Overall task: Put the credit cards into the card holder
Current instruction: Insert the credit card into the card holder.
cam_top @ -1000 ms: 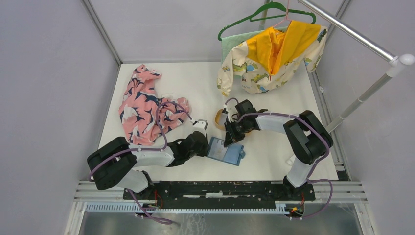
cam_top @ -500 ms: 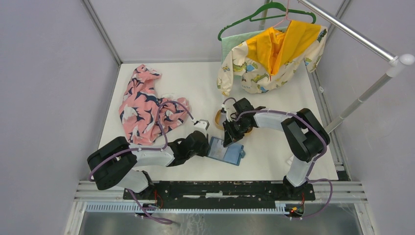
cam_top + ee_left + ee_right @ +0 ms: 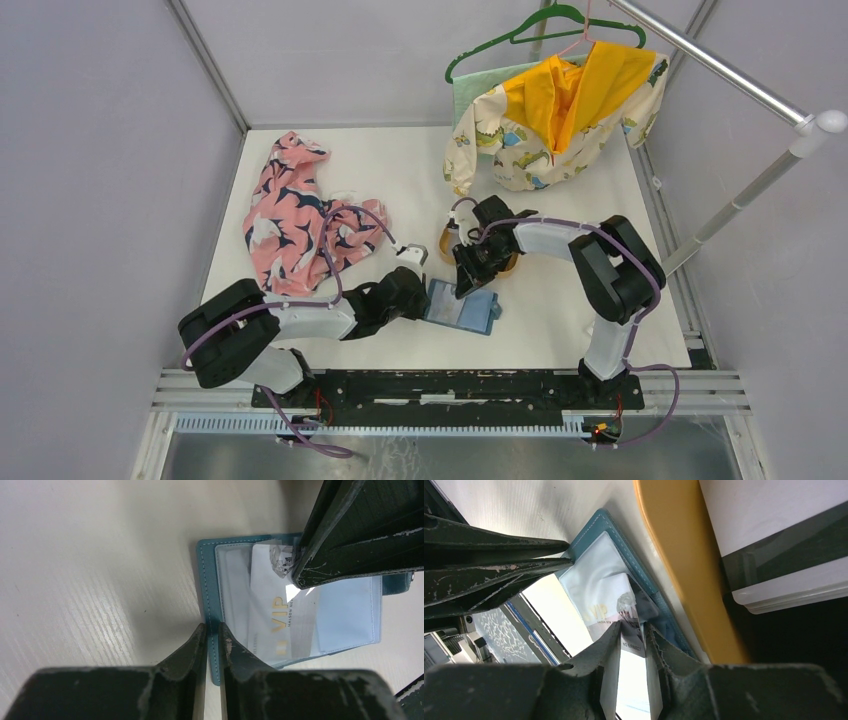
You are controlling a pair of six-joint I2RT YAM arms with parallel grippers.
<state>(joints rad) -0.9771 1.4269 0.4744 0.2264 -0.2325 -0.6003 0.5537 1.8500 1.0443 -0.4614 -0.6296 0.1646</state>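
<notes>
The teal card holder point(image 3: 465, 310) lies open on the table in front of the arms. My left gripper point(image 3: 213, 630) is shut on its left edge point(image 3: 207, 580). A pale credit card point(image 3: 280, 615) marked VIP sits mostly inside the clear pocket. My right gripper point(image 3: 633, 630) is at the card's upper corner point(image 3: 629, 607), jaws a narrow gap apart, with the card's face across the gap and not pinched. From above, the right gripper point(image 3: 463, 283) is over the holder's far edge. Other credit cards point(image 3: 774, 535), pale and dark, lie in the tan tray point(image 3: 684, 555).
The tan oval tray point(image 3: 446, 240) sits just behind the holder, under my right wrist. A pink patterned cloth point(image 3: 290, 215) lies at the left. A dinosaur-print garment point(image 3: 560, 110) hangs on a pink hanger point(image 3: 545, 25) from the rail point(image 3: 720, 70) at the back right.
My right gripper has slid a little left and back along the holder's far edge, and its jaws have parted slightly. The left gripper and the holder have stayed put.
</notes>
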